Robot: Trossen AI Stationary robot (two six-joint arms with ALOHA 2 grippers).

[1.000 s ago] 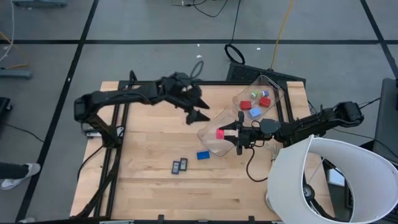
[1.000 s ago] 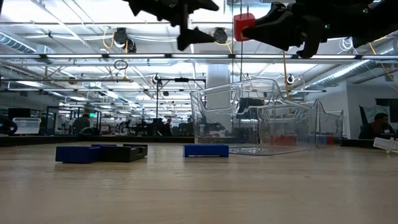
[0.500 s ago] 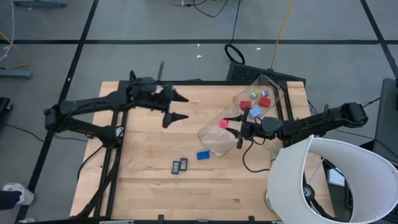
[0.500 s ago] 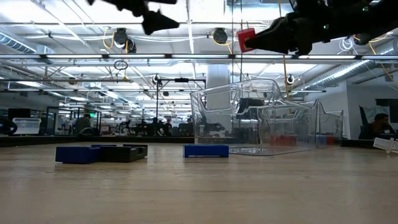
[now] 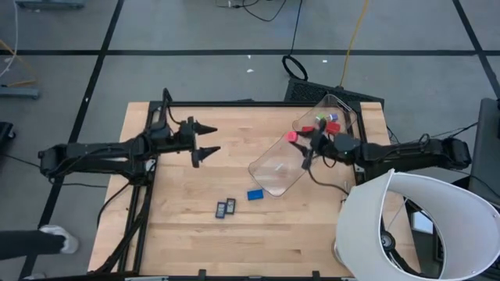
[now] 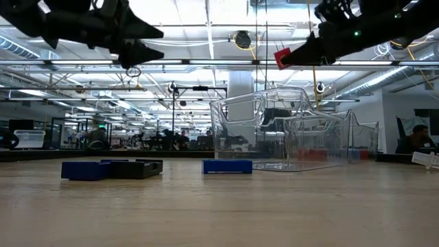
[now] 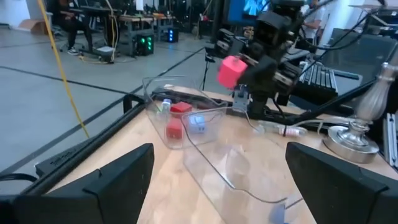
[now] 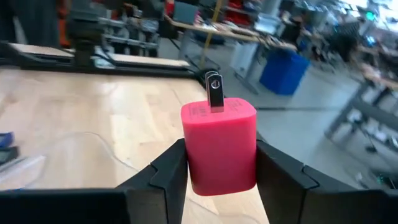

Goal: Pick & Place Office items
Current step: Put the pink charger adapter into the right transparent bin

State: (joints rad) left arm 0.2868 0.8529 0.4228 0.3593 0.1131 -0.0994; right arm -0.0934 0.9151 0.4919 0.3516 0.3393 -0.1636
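The right gripper point(image 8: 221, 163) has its two dark fingers point(image 8: 166, 177) pressed against opposite sides of a pink-red block point(image 8: 219, 144), which sits squarely between them with its upper part standing clear of the fingertips; a small dark metal prong sticks out of the block's exposed end. In the high view this block point(image 5: 291, 136) is at the tip of the right gripper point(image 5: 301, 140), held up over the clear plastic bin point(image 5: 275, 176), above its middle. The low view shows it well above the bin's rim.

Inside the far end of the bin lie several small pieces: a red block point(image 7: 181, 108), another red block point(image 7: 174, 129), a light-blue block point(image 7: 198, 124) and a green piece point(image 5: 319, 119).

Outside the bin, on the wooden table point(image 5: 180, 234), a blue block point(image 5: 255, 195) lies just near of the bin's near end. Two dark flat rectangles point(image 5: 226, 208) lie side by side, left of that blue block.

The left gripper point(image 5: 208, 140) hangs over the left part of the table, well apart from the bin, its fingers point(image 7: 121, 177) spread wide with nothing between them.
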